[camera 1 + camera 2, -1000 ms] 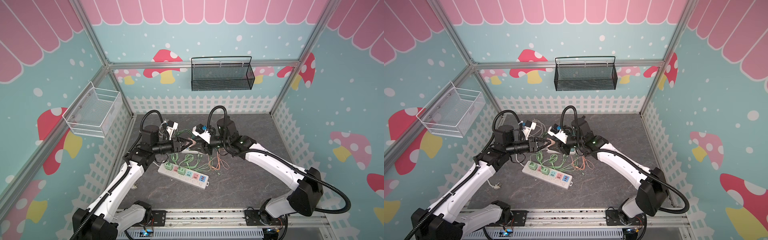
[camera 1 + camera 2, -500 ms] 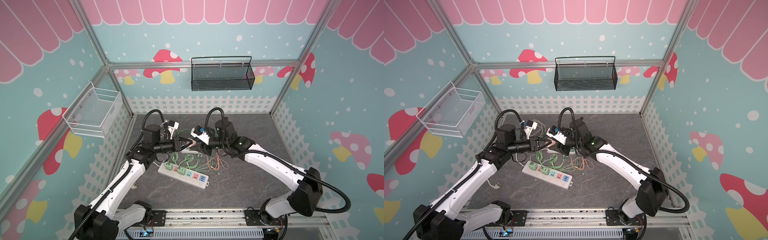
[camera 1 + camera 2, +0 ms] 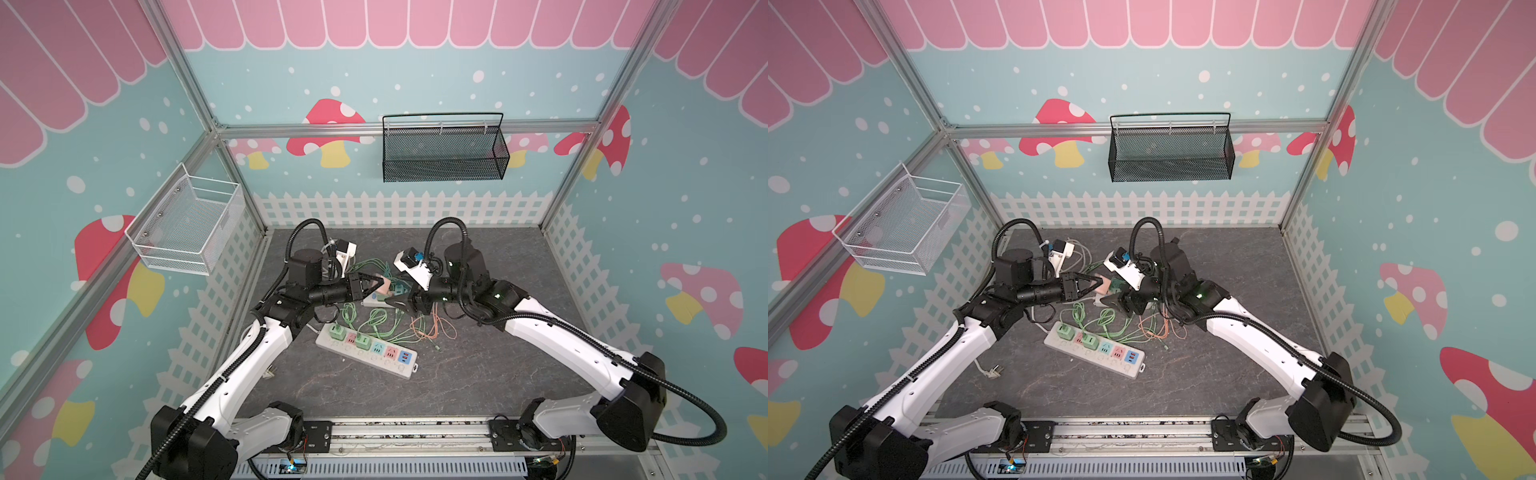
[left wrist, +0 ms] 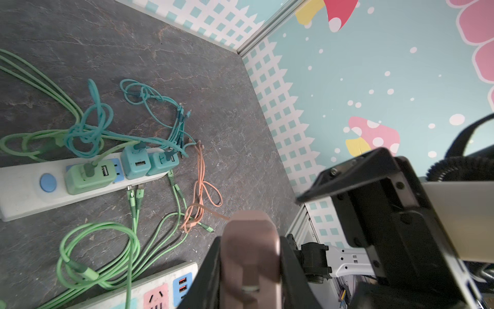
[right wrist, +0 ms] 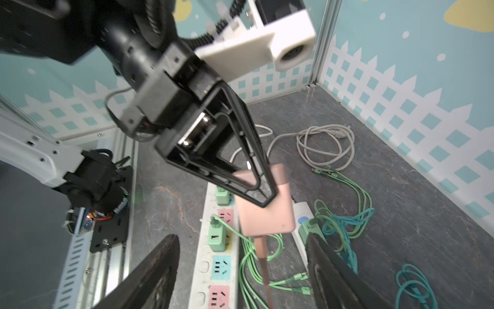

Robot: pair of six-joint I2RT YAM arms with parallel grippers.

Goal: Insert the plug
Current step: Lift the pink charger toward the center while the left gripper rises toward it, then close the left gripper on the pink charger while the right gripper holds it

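The plug (image 5: 264,208) is a pink adapter block with an orange cable (image 5: 263,262) hanging from it. My left gripper (image 3: 383,285) is shut on it above the floor, and the block fills the space between its fingers (image 4: 211,273) in the left wrist view. My right gripper (image 5: 240,273) faces it from close by, open, its fingers apart on either side of the hanging cable and off the block. Below lies a white power strip (image 3: 365,351) with green adapters plugged in and free blue and pink sockets (image 5: 220,263). Both top views show the plug (image 3: 1104,283) between the two grippers.
A second white power strip (image 4: 24,187) with green and teal adapters lies behind the grippers. Green, teal and orange cables (image 3: 432,328) are tangled on the floor around both strips. A grey coiled cord (image 5: 324,145) lies near the back fence. Wire baskets (image 3: 442,149) hang on the walls.
My left gripper closed on the pink plug while my right gripper opened and let go of it. Both arms stayed close together over the strips.
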